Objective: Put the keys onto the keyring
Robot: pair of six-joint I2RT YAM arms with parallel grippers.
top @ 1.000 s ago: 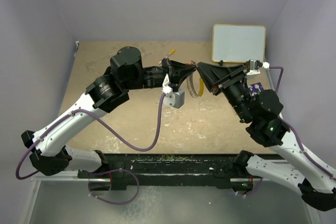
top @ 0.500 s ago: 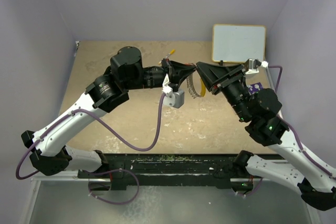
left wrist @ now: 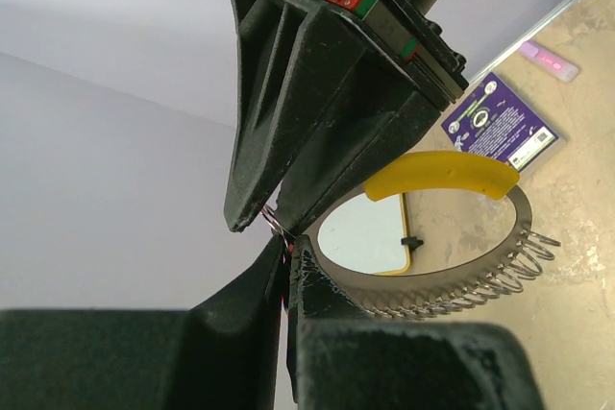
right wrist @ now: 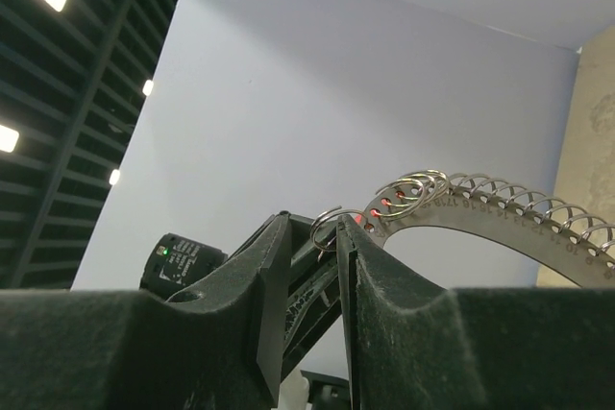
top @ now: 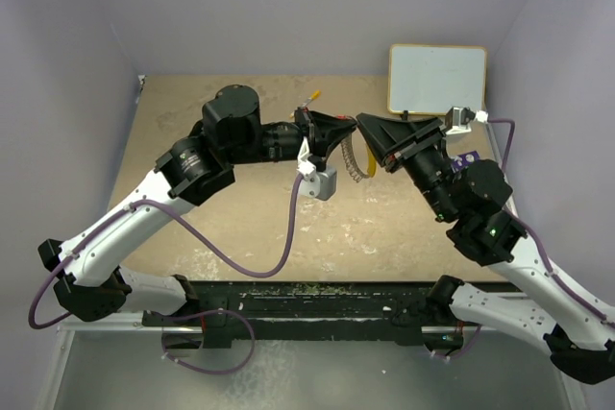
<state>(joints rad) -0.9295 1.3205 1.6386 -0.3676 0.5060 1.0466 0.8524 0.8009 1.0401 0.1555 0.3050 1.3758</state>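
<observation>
Off at the far right of the table (top: 221, 228) a whiteboard (top: 437, 79) leans against the wall; a purple card (top: 468, 157) lies just in front of it, and a yellow-tipped marker pen (top: 310, 99) lies at the far edge behind the arms. The two grippers meet nose to nose in mid-air above the middle of the table, and from above their black bodies cover the spot where they meet.

Compared with a second ago, the right arm has edged slightly left and away from me, pressing closer to the left one; the left arm has barely shifted.

The keyring (left wrist: 452, 285) hangs off the tip of the left gripper (left wrist: 288, 261), well clear of the table. It is a flat grey band edged with wire coils, with a yellow arc (left wrist: 437, 172) on one side and small red marks near the held end. The left fingers are pressed together on the band. The right gripper (right wrist: 315, 237) shows a narrow gap between its fingers; a small wire loop (right wrist: 327, 226) sits at that gap, but I cannot tell whether it is pinched.
</observation>
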